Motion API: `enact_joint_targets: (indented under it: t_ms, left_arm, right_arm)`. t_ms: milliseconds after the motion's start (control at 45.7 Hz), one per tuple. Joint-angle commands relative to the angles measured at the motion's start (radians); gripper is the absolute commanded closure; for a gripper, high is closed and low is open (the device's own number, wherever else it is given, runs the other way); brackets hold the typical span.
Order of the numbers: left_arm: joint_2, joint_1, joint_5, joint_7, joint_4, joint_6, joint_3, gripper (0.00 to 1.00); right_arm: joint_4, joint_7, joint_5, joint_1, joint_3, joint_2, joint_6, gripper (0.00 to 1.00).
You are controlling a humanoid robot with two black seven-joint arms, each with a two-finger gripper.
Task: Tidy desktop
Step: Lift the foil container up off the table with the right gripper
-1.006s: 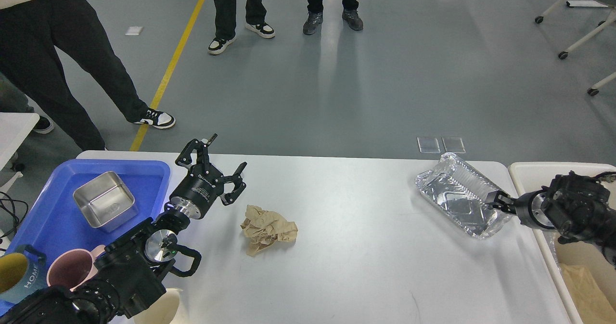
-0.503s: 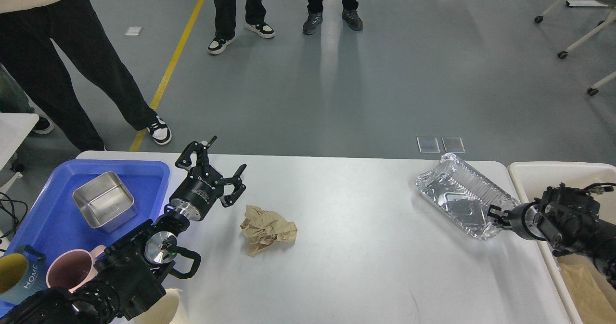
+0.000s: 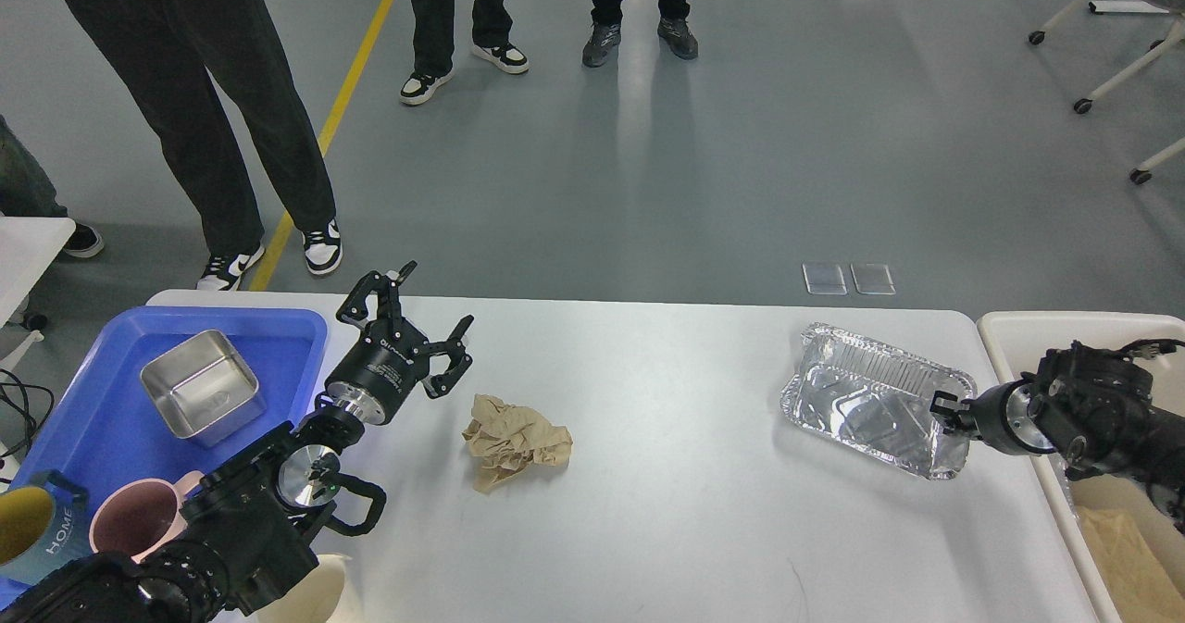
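Desktop [image 3: 685, 475] | left tool [image 3: 421, 322] raised, spread, empty | right tool [image 3: 946, 413] low, pinching foil tray [image 3: 866, 399] rim

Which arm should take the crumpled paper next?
Left. Its open pincer hovers just beside the crumpled brown paper on the desktop; the right pincer is at the foil tray.

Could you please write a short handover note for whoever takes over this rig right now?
Left gripper: open, empty, above the desktop beside the blue tray.
Right gripper: at the foil tray's right rim; it grips the rim.
Done: steel box and mugs are in the blue tray; some paper lies in the bin.
Left: foil tray and crumpled paper remain on the desktop.
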Motion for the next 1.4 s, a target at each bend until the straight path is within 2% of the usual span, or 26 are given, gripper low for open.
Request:
enact_joint_targets:
  t_ms: [0,44,66,153,306,547,678,809,940,1072,1137,1269,1378]
  left_arm:
    - [-0.001,-0.002,0.000,0.000,0.000,0.000,0.000,0.03]
    - [-0.001,-0.002,0.000,-0.001,0.000,0.000,0.000,0.03]
    - [-0.001,-0.002,0.000,0.000,0.000,0.000,0.000,0.03]
    - [-0.002,-0.002,0.000,-0.001,0.000,0.000,0.000,0.03]
    - [-0.007,0.000,0.000,-0.009,0.000,0.000,0.001,0.03]
    - [-0.002,0.000,0.001,-0.011,0.000,-0.002,0.001,0.03]
    - [-0.002,0.000,0.001,-0.014,0.000,-0.002,0.001,0.03]
    - [-0.002,0.000,0.001,-0.020,-0.001,-0.002,0.001,0.03]
    - [-0.001,0.000,0.000,-0.021,-0.001,-0.002,0.001,0.03]
    - [0.004,0.001,0.000,-0.021,0.000,-0.002,-0.002,0.03]
    - [0.008,0.003,0.000,-0.021,0.000,-0.002,-0.002,0.03]
    - [0.010,0.003,0.000,-0.021,0.000,0.000,-0.002,0.03]
    - [0.010,0.001,0.000,-0.023,0.000,0.002,-0.002,0.03]
  right_arm:
    - [0.131,-0.017,-0.002,0.053,0.000,-0.117,0.051,1.00]
    - [0.203,-0.029,-0.002,0.075,0.000,-0.168,0.067,1.00]
    - [0.284,-0.047,-0.002,0.095,0.000,-0.223,0.087,1.00]
    - [0.456,-0.095,-0.002,0.144,0.002,-0.333,0.106,1.00]
    - [0.685,-0.172,-0.003,0.227,0.002,-0.433,0.136,1.00]
    - [0.758,-0.233,-0.011,0.392,0.002,-0.444,0.238,1.00]
    - [0.767,-0.249,-0.009,0.481,0.002,-0.367,0.273,1.00]
    - [0.741,-0.246,0.004,0.504,0.005,-0.263,0.275,1.00]
    - [0.641,-0.230,0.005,0.489,0.013,-0.130,0.259,1.00]
    - [0.506,-0.186,0.024,0.442,0.059,-0.039,0.259,1.00]
    - [0.452,-0.178,0.064,0.422,0.088,0.008,0.264,1.00]
    - [0.380,-0.172,0.178,0.389,0.119,0.042,0.270,1.00]
    - [0.354,-0.143,0.267,0.357,0.122,0.045,0.270,1.00]
